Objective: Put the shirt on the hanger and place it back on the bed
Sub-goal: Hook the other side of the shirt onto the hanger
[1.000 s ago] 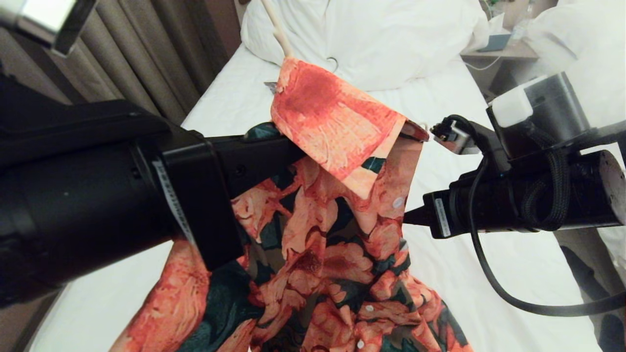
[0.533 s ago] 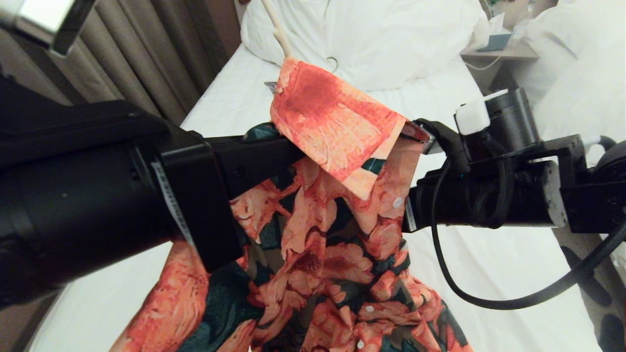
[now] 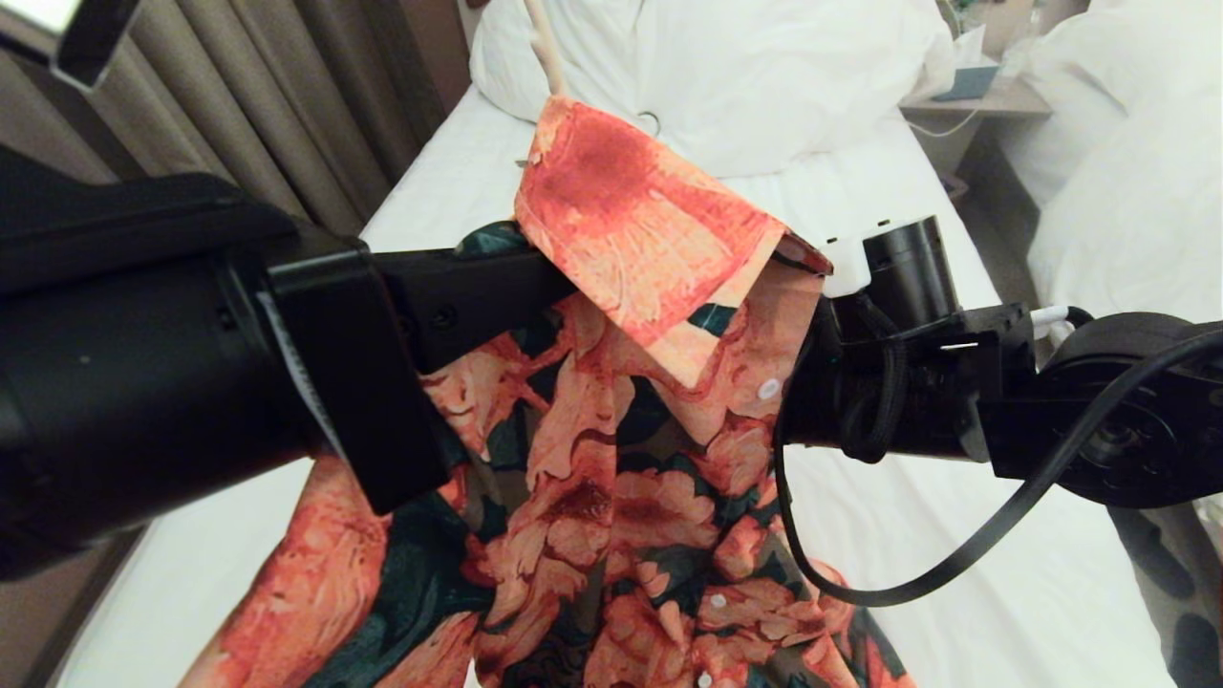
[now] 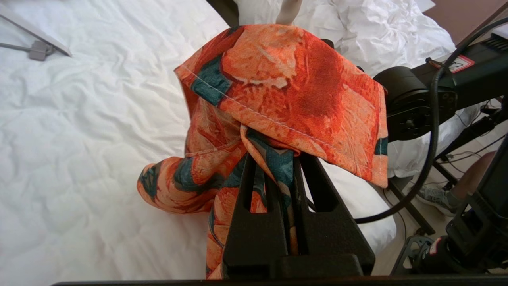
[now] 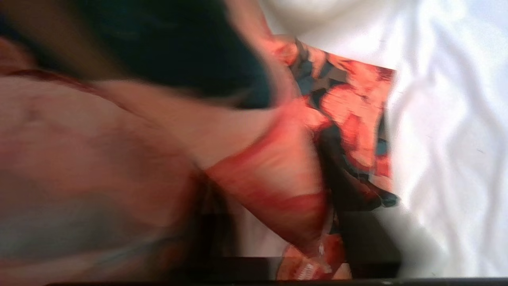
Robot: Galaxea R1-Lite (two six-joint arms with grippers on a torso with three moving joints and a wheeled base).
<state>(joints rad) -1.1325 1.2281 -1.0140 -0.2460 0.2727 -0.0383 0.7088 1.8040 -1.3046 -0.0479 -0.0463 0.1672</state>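
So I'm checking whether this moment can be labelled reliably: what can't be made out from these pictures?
- Right gripper: its fingers are behind the shirt in the head view, and the right wrist view is blurred, so open or shut is unreadable.
- Hanger: only a cream stem shows above the collar; its top is cut off by the picture edge and its frame is covered by fabric.
- Left gripper: in the head view its tips are under the collar.

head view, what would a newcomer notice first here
The orange-flowered shirt fills the middle, held up above the white bed with its collar flap folded over. The left gripper is clamped on the fabric under that collar. The right gripper's arm pushes in at the shirt's buttoned edge from the right.
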